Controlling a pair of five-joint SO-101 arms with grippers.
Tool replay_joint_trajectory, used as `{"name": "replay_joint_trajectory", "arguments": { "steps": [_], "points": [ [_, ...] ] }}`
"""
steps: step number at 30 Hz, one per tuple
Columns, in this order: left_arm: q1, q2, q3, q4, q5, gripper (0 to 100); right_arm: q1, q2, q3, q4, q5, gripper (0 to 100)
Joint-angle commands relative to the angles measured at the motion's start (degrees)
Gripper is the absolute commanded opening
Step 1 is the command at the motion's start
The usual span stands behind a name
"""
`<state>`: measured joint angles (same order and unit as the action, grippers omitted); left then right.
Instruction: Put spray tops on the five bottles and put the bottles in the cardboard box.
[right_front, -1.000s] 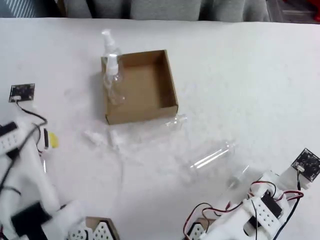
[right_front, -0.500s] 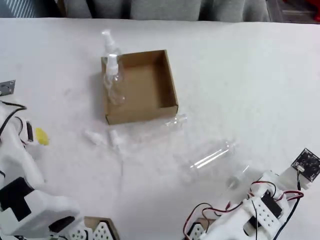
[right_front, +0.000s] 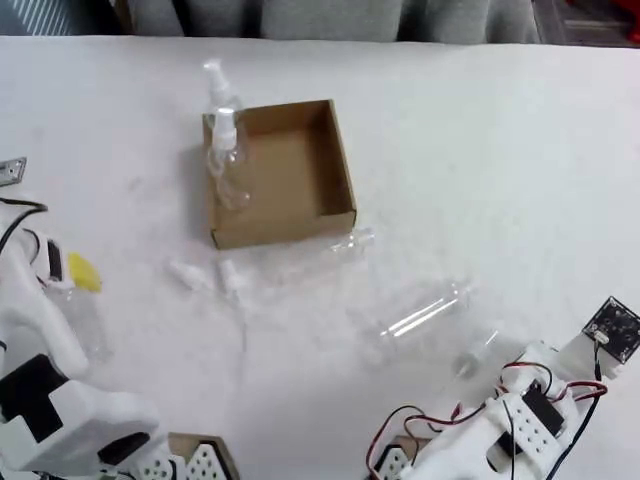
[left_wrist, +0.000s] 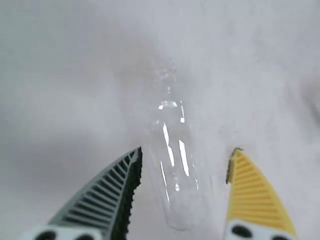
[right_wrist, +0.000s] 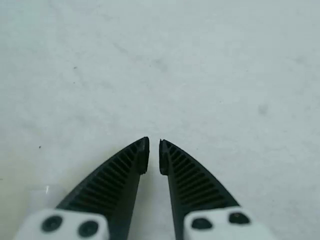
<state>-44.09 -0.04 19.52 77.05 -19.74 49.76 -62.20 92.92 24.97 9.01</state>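
Observation:
The cardboard box (right_front: 285, 170) stands open at the table's middle back. One bottle with a spray top (right_front: 228, 158) stands at the box's left wall, and a second one (right_front: 218, 85) just behind that corner. Two clear bottles without tops lie on the table: one (right_front: 325, 252) in front of the box, another (right_front: 420, 312) further right. Loose spray tops (right_front: 186, 272) (right_front: 231, 276) lie left of them, and a third (right_front: 479, 350) is near the right arm (right_front: 520, 420). My left gripper (left_wrist: 184, 155) (right_front: 68, 268) is open astride a lying clear bottle (left_wrist: 171, 170) (right_front: 84, 322). My right gripper (right_wrist: 153, 152) is shut over bare table.
The white tabletop (right_front: 480, 150) has free room at the right and back. A small camera board (right_front: 612, 328) with wires sits at the right arm. Grey chair backs (right_front: 330, 18) line the far edge.
My left arm has swung to the left and now hangs over the lying bottle at the table's left edge. The right arm has kept still.

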Motion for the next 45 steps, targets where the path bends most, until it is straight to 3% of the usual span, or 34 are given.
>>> {"name": "replay_joint_trajectory", "arguments": {
  "steps": [1, 6, 11, 23, 35, 45],
  "points": [
    [-0.48, -0.31, -4.57, 7.12, -0.09, 26, 0.04, -0.66, -0.26, -1.01, 0.53, 1.5],
    [-1.71, -0.31, -6.07, 12.13, 6.51, 26, 0.04, -0.66, -0.26, -1.01, 0.53, 1.5],
    [-5.14, -0.13, -5.71, 7.38, 14.07, 26, 0.04, -0.66, -0.26, -1.01, 0.53, 1.5],
    [-2.24, -0.13, 4.22, -7.82, 14.33, 26, 0.04, -0.66, -0.26, -1.01, 0.53, 1.5],
    [-0.04, 5.49, 4.31, -9.49, 14.24, 26, -0.04, -0.66, -0.26, -1.01, 0.7, 1.5],
    [0.13, 12.18, -4.75, -8.0, 14.07, 26, -0.13, -0.66, -0.26, -1.01, 0.7, 1.5]
  ]
}}
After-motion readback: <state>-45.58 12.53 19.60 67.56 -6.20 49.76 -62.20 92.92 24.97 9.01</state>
